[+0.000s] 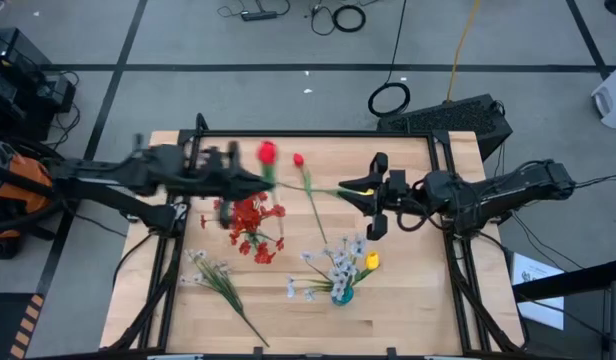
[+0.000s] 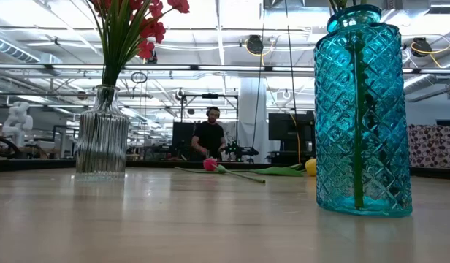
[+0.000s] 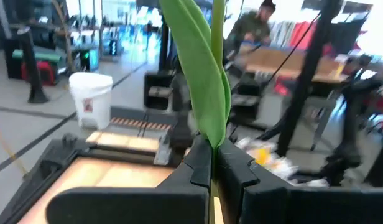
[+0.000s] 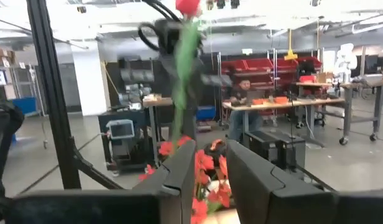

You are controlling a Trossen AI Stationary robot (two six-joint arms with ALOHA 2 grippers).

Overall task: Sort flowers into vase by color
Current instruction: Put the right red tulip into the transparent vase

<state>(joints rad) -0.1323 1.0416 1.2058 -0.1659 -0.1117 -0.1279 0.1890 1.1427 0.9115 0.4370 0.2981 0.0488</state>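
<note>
I'm running a two-arm handover above the worktop (image 1: 408, 300), by my read. The left gripper (image 1: 250, 180) is clamping the green stalk of a red tulip (image 1: 267, 152); in the left wrist view its jaws are closed right on the stem, leaf standing up between them. The bloom is sitting just past the wrist, toward the far edge of the worktop, and the stalk is running down from it, long axis near upright as far as I can tell from the right wrist view.

The right gripper (image 1: 380, 196) is facing it from the other side, jaws standing apart w/ nothing visibly pinched between them in the right wrist view; that same tulip is showing farther off there, held by the other arm. I'm judging the right is letting go or lining up, can't say which.

Another red tulip (image 1: 298, 160) is lying flat on the worktop btwn the arms, head to the far side, stem angling toward the blue vase (image 1: 342, 294). That vase is already holding white sprays and a yellow tulip (image 1: 371, 261). The clear vase (image 2: 102, 135) is holding red blossoms, so the held red probably belongs there. A white spray (image 1: 220, 280) is lying loose near the front-left
</note>
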